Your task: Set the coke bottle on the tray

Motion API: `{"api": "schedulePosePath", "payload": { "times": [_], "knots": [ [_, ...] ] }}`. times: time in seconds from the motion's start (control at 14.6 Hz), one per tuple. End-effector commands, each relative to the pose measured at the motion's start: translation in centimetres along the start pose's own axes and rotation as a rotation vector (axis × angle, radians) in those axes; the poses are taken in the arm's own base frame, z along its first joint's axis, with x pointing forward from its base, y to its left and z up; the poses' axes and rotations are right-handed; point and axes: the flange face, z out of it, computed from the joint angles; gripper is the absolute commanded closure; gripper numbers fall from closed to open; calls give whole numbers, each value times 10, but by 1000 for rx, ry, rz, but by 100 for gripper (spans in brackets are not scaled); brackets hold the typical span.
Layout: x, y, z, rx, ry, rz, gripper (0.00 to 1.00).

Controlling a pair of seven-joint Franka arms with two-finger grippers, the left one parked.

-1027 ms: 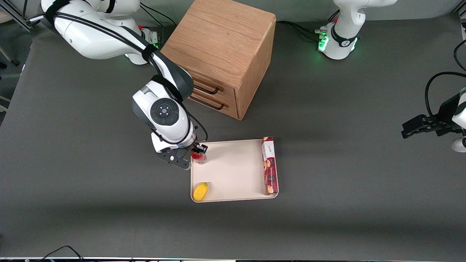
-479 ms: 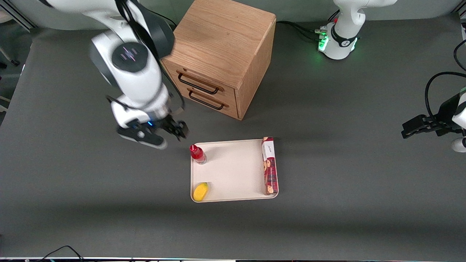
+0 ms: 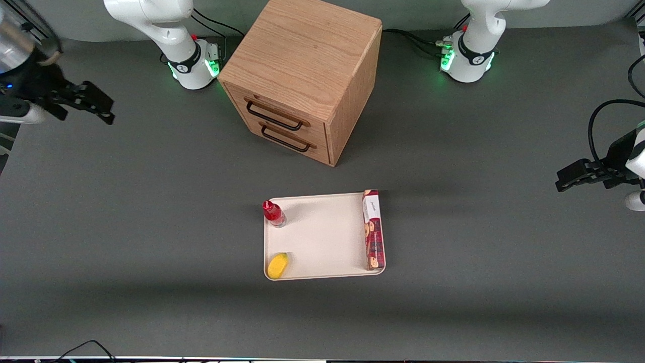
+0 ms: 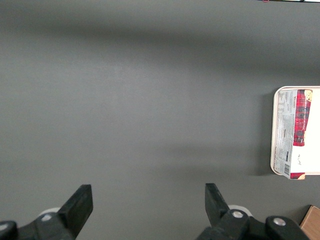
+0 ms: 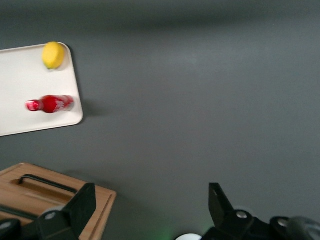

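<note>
The coke bottle [image 3: 273,213], slim and red with a red cap, stands upright on the cream-white tray [image 3: 322,237], in the tray corner nearest the working arm and the cabinet. It also shows in the right wrist view [image 5: 50,104] on the tray [image 5: 25,85]. My right gripper [image 3: 95,103] is open and empty, high above the table at the working arm's end, far from the bottle. Its spread fingers [image 5: 82,205] frame bare table in the right wrist view.
A yellow lemon [image 3: 277,265] and a long red biscuit box [image 3: 374,229] lie on the tray. A wooden drawer cabinet [image 3: 302,75] with two black handles stands farther from the front camera than the tray. Dark grey table [image 3: 151,227] surrounds them.
The gripper let go of the bottle, which stays upright on the tray. The right arm rose and swung away toward its own end of the table.
</note>
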Motion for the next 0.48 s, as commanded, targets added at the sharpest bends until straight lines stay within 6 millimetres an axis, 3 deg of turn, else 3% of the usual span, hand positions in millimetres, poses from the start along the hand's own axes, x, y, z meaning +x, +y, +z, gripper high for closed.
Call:
{"api": "schedulePosePath", "payload": {
  "times": [0.0,0.07,0.41],
  "knots": [
    [-40,21,84,24,26,-36,0],
    [-39,23,84,27,24,-31,0],
    [1,10,32,100,-4,-8,0]
  ]
}}
